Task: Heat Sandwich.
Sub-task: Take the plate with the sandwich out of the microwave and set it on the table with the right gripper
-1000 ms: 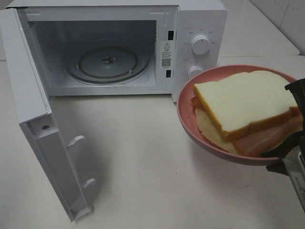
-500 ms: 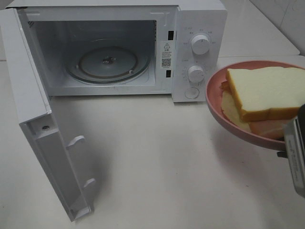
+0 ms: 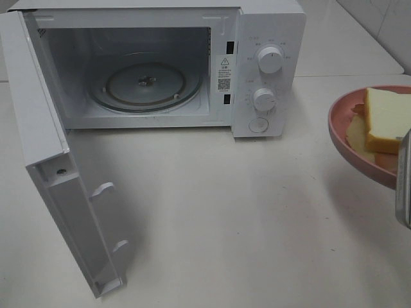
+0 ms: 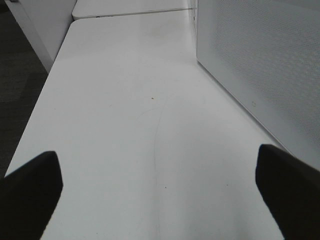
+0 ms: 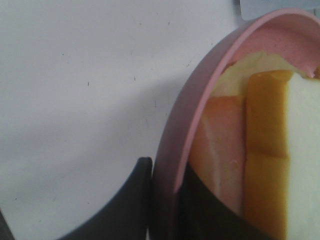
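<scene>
The sandwich (image 3: 388, 119), pale yellow bread over a pinkish strip, lies on a round pink plate (image 3: 343, 138) held above the table at the far right edge of the exterior view, partly cut off. In the right wrist view my right gripper (image 5: 167, 200) is shut on the plate's rim (image 5: 175, 130), one black finger (image 5: 132, 200) outside it and one inside beside the sandwich (image 5: 265, 150). My left gripper (image 4: 160, 190) is open over bare table, nothing between its fingertips. It does not show in the exterior view.
A white microwave (image 3: 270, 25) stands at the back, its door (image 3: 58, 179) swung wide open to the left, with a glass turntable (image 3: 144, 83) inside. In the left wrist view a white dotted microwave panel (image 4: 260, 60) stands beside the left gripper.
The plate with the sandwich has moved right, away from the microwave's front, and is now half out of the exterior view. The microwave and its door have not moved.
</scene>
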`<state>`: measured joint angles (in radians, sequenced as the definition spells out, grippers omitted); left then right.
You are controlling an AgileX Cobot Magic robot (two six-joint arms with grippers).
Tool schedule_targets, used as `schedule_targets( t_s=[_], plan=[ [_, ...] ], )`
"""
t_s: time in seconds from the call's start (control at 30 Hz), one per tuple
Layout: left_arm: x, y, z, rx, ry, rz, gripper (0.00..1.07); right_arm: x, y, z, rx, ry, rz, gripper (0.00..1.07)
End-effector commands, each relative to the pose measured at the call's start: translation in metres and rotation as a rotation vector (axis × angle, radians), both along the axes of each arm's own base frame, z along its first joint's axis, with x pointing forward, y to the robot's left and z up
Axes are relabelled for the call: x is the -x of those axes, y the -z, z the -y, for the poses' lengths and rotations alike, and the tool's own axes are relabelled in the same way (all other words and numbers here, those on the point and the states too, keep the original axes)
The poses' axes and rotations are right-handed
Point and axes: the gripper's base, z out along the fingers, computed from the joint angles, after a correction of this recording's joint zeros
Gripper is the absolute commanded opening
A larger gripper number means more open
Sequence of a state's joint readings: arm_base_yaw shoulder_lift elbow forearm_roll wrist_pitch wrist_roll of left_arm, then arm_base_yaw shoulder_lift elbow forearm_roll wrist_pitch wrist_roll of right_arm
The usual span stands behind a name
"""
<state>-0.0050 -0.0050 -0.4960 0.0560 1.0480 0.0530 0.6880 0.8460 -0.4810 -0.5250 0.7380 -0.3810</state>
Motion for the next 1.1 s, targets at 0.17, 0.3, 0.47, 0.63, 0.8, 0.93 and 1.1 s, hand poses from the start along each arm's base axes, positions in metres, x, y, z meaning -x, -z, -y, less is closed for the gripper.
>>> schedule_targets(
  t_s=[0.17, 0.3, 0.47, 0.63, 0.8, 0.93, 1.1],
  plan=[
    [0.002, 0.000, 0.000, 0.005, 0.003, 0.028, 0.98, -0.002, -0.003, 0.008, -0.035, 0.168, 0.042, 0.00],
    [0.002, 0.000, 0.000, 0.005, 0.003, 0.028, 0.98, -0.002, -0.004, 0.013, -0.044, 0.266, 0.056, 0.00],
    [0.002, 0.000, 0.000, 0.005, 0.003, 0.028, 0.98, -0.001, -0.004, 0.017, -0.072, 0.383, 0.061, 0.00],
    [0.002, 0.000, 0.000, 0.005, 0.003, 0.028, 0.98, -0.003, -0.003, 0.020, -0.101, 0.518, 0.080, 0.00],
    [0.002, 0.000, 0.000, 0.005, 0.003, 0.028, 0.98, -0.008, 0.003, 0.020, -0.081, 0.627, 0.081, 0.00],
    [0.002, 0.000, 0.000, 0.005, 0.003, 0.028, 0.98, -0.014, 0.010, 0.016, -0.073, 0.697, 0.079, 0.00],
    [0.002, 0.000, 0.000, 0.005, 0.003, 0.028, 0.98, -0.026, 0.022, 0.011, -0.071, 0.814, 0.105, 0.00]
  ],
)
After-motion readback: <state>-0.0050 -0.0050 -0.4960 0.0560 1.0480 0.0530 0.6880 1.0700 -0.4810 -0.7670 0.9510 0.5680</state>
